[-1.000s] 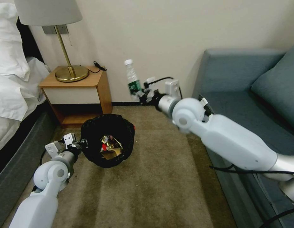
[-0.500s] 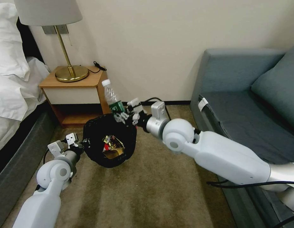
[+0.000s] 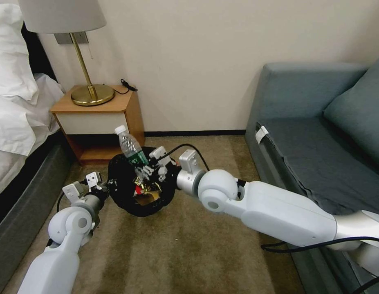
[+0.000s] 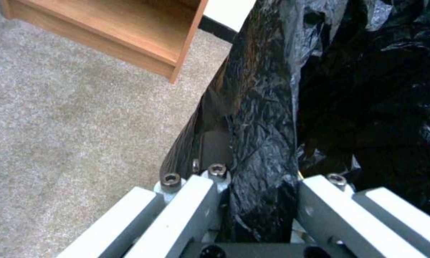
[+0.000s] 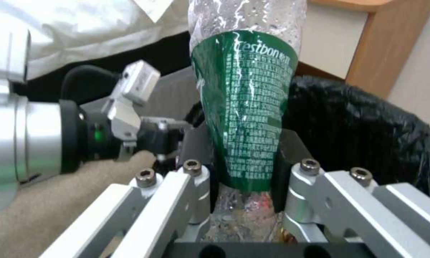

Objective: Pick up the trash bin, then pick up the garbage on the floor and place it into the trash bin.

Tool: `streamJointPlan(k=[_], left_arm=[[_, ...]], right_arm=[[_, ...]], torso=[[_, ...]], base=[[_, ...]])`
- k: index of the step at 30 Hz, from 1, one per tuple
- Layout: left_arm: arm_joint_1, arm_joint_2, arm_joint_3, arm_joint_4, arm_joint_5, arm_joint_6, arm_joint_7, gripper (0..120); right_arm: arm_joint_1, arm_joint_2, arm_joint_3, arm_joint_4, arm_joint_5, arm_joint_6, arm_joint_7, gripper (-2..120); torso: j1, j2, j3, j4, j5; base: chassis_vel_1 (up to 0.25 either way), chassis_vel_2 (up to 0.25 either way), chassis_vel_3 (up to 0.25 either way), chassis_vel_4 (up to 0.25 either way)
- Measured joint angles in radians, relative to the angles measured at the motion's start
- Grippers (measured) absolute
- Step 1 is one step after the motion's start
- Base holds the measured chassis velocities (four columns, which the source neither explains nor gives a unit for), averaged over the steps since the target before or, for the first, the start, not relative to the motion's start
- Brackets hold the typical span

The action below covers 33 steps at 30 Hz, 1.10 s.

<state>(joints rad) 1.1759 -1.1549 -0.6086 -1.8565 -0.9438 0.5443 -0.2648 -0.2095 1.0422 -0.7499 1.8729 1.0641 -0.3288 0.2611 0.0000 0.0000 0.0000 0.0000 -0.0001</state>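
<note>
The trash bin (image 3: 119,192), lined with a crinkled black bag, hangs just above the carpet left of centre. My left gripper (image 3: 102,188) is shut on its rim (image 4: 258,143) at the left side. Inside lie gold and red wrappers (image 3: 145,192). My right gripper (image 3: 145,168) is shut on a clear plastic bottle (image 3: 130,148) with a green label (image 5: 243,107) and a white cap. It holds the bottle tilted over the bin's open mouth, cap pointing up and left. The bin's black rim (image 5: 368,125) shows just behind the bottle.
A wooden nightstand (image 3: 100,118) with a brass lamp (image 3: 89,92) stands right behind the bin. A bed (image 3: 17,122) runs along the left, and a blue-grey sofa (image 3: 320,134) along the right. Open carpet (image 3: 189,253) lies in front.
My right arm has swung down and left, carrying the bottle from high near the wall to just over the bin's mouth. The left gripper and bin have stayed put.
</note>
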Motion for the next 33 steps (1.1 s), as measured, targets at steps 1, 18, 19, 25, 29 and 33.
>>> streamJointPlan(k=[1, 18, 19, 25, 29, 33], left_arm=[[0.0, 0.0, 0.0, 0.0, 0.0, 0.0, 0.0, 2], [-0.006, 0.003, -0.001, -0.004, -0.024, 0.0, -0.005, 2], [-0.005, 0.005, -0.003, -0.004, -0.024, 0.0, -0.005, 2], [-0.006, 0.008, -0.006, -0.004, -0.028, 0.0, -0.005, 2], [-0.006, 0.008, -0.006, -0.004, -0.029, 0.0, -0.005, 2], [-0.006, 0.008, -0.007, -0.002, -0.03, 0.0, -0.005, 2]], right_arm=[[0.0, 0.0, 0.0, 0.0, 0.0, 0.0, 0.0, 18], [-0.01, 0.032, -0.024, -0.042, -0.026, -0.001, 0.014, 41], [-0.012, 0.031, -0.025, -0.044, -0.03, -0.001, 0.014, 48], [-0.015, 0.029, -0.027, -0.045, -0.034, -0.001, 0.014, 70], [-0.015, 0.031, -0.028, -0.046, -0.034, -0.001, 0.015, 79], [-0.013, 0.033, -0.028, -0.047, -0.034, 0.002, 0.015, 96]], torso=[[0.0, 0.0, 0.0, 0.0, 0.0], [0.0, 0.0, 0.0, 0.0, 0.0001], [0.0, 0.0, 0.0, 0.0, 0.0001], [0.0, 0.0, 0.0, -0.0001, 0.0], [0.0, 0.0, 0.0, 0.0, 0.0001], [0.0, 0.0, 0.0, 0.0, 0.0001]], base=[[0.0, 0.0, 0.0, 0.0], [0.0, 0.0, 0.0, 0.0], [0.0, 0.0, 0.0, 0.0], [0.0, 0.0, 0.0, 0.0], [0.0, 0.0, 0.0, 0.0], [0.0, 0.0, 0.0, 0.0]])
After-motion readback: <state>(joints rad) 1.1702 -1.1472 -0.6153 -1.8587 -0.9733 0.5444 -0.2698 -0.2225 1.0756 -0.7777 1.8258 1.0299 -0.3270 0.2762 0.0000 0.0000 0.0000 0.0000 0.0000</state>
